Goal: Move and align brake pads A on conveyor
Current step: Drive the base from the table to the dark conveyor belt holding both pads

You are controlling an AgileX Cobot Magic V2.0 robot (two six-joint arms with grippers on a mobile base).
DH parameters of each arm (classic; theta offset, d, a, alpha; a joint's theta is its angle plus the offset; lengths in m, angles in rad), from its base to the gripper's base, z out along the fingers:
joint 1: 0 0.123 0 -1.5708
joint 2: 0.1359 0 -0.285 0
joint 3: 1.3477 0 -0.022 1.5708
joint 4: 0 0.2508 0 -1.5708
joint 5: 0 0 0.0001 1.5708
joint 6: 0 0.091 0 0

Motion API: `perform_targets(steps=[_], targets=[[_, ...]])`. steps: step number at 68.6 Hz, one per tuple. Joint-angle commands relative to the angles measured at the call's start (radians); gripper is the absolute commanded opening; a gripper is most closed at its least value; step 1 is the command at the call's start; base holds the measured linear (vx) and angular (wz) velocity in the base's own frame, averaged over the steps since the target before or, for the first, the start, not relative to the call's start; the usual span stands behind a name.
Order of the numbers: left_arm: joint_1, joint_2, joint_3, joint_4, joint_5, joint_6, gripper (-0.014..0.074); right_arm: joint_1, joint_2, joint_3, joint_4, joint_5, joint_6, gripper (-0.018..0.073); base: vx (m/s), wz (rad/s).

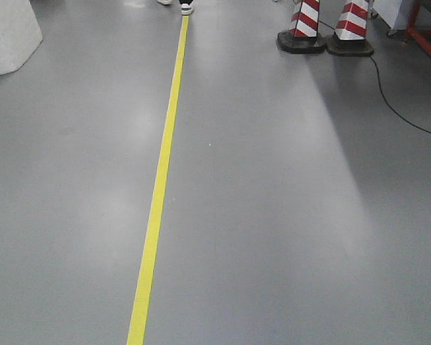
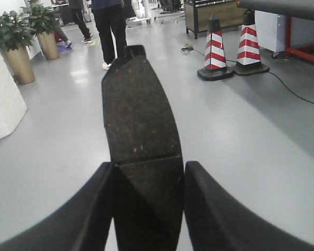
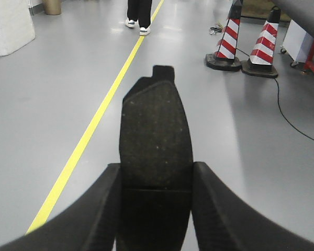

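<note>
My left gripper (image 2: 148,175) is shut on a brake pad A (image 2: 138,115), dark grey, curved and oblong, with its centre groove level with my fingertips; it sticks out forward above the grey floor. My right gripper (image 3: 156,175) is shut on a second brake pad A (image 3: 155,133), held the same way, with a small tab at its far end. A dark grey belt edge of the conveyor (image 2: 282,6) with a red frame (image 2: 303,52) shows at the upper right of the left wrist view. No gripper or pad shows in the front view.
A yellow floor line (image 1: 161,172) runs ahead. Two red-and-white cones (image 1: 323,25) stand at the right with a black cable (image 1: 406,115) trailing from them. A person (image 2: 111,26) stands ahead. Potted plants (image 2: 15,47) and a white bulky object (image 1: 7,36) are at the left.
</note>
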Motion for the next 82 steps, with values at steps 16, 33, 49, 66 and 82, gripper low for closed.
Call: perform_targets(steps=[16,33,49,66,82], targets=[[-0.003,0.007,-0.032,-0.020,-0.085,-0.001,0.0136,-0.004,0.008,-0.027,0.000,-0.089,-0.004,0.0008,0.68,0.03],[-0.003,0.007,-0.032,-0.020,-0.085,-0.001,0.0136,-0.004,0.008,-0.027,0.000,-0.089,-0.004,0.0008,0.69,0.06],[-0.003,0.007,-0.032,-0.020,-0.085,-0.001,0.0136,-0.004,0.008,-0.027,0.000,-0.089,-0.004,0.0008,0.70,0.01],[-0.003,0.007,-0.032,-0.020,-0.085,-0.001,0.0136,-0.004,0.008,-0.027,0.000,-0.090,-0.004,0.0008,0.74,-0.06],[-0.003,0.007,-0.032,-0.020,-0.085,-0.001,0.0136,-0.004,0.008,-0.027,0.000,-0.090,-0.004,0.0008,0.74,-0.08]])
